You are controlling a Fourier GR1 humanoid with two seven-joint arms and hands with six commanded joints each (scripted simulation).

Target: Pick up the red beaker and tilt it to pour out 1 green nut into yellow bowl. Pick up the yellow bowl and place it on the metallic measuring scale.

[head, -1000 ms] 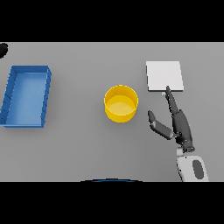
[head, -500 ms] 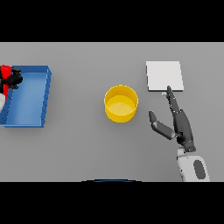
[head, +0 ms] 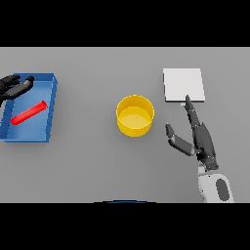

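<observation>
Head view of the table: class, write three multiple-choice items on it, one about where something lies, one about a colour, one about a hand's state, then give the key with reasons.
1. Where does the red beaker lie?
A. In the blue tray
B. In the yellow bowl
C. On the scale

2. What colour is the bowl?
A. Green
B. Yellow
C. Blue

3. How is the right hand?
A. Curled round the bowl
B. Pinching the beaker
C. Open, fingers straight

Key: 1 A, the beaker lies slanted inside the tray's walls, near the left hand at the tray's far corner. 2 B, the bowl at the table's middle is yellow. 3 C, the right hand lies beside the bowl, holding nothing, its fingers pointing toward the scale.
</observation>
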